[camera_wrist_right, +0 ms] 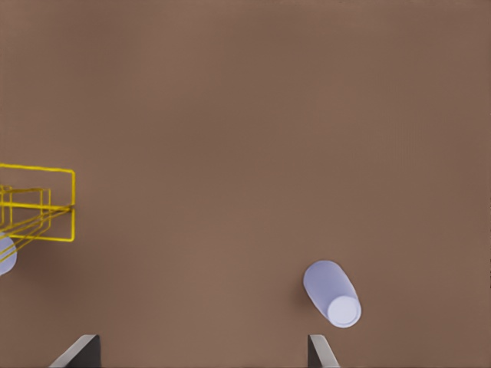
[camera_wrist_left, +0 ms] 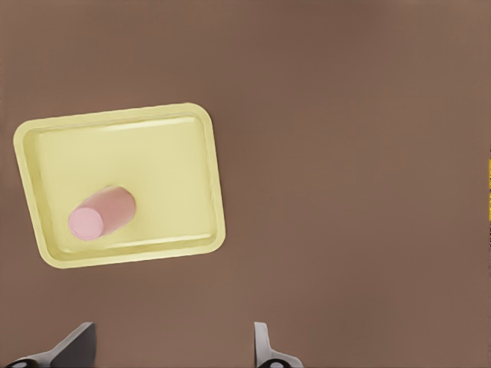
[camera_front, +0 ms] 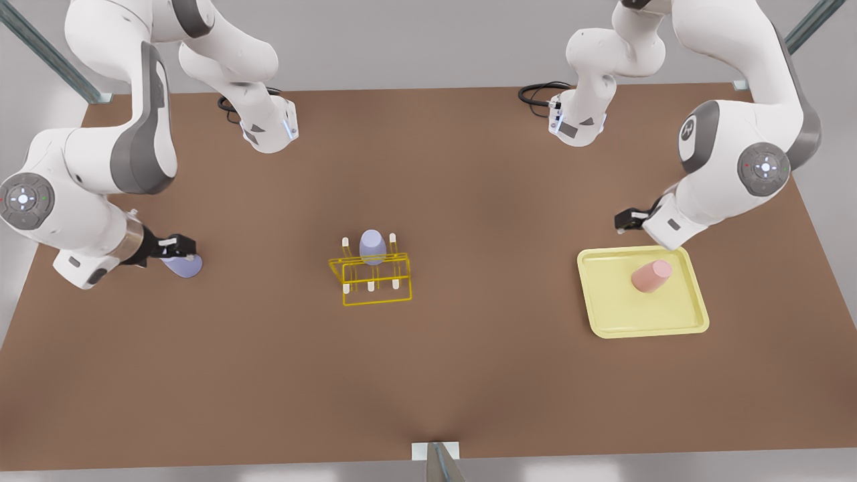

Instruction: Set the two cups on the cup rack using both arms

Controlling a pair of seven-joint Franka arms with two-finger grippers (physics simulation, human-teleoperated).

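The salmon-pink cup point(camera_front: 651, 276) point(camera_wrist_left: 102, 213) stands upside down in a pale-yellow tray point(camera_front: 606, 314) point(camera_wrist_left: 176, 153) on the front view's right. My left gripper point(camera_front: 626, 219) point(camera_wrist_left: 169, 349) hangs open behind the tray, apart from the cup. A lavender cup point(camera_front: 182, 266) point(camera_wrist_right: 331, 293) stands upside down on the table at the front view's left. My right gripper point(camera_front: 181, 248) point(camera_wrist_right: 201, 351) hovers open above it, holding nothing. The yellow cup rack point(camera_front: 370, 274) point(camera_wrist_right: 38, 211) stands mid-table with a second lavender cup point(camera_front: 371, 245) upside down on a back peg.
Both arm bases point(camera_front: 268, 127) point(camera_front: 579, 124) with black cables stand at the table's far edge. A grey bracket point(camera_front: 435, 455) sits at the middle of the near edge. Bare brown table lies between the rack and each cup.
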